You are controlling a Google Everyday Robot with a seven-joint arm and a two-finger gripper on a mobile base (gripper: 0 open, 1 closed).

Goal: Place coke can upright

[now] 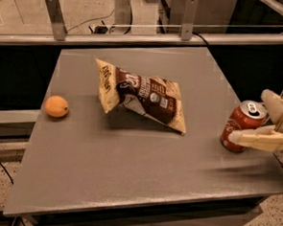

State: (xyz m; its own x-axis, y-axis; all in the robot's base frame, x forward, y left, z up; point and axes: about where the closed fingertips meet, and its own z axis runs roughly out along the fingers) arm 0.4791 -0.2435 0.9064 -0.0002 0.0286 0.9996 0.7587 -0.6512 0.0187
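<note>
Cream-coloured two-finger gripper [247,115] reaches in from the right edge of the scene, its fingers spread to either side of the small red aluminium coke can [236,126], one crossing the near side and the other by the far rim. The can stands upright near the right edge of the flat grey table [127,181]. A crumpled brown-and-tan snack bag [147,93] lies mid-table, and a round orange fruit [57,106] sits at the left edge.

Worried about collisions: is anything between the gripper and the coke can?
Nothing visible. The gripper is right at the coke can, near the table's right edge; the chip bag and orange lie apart from both.
</note>
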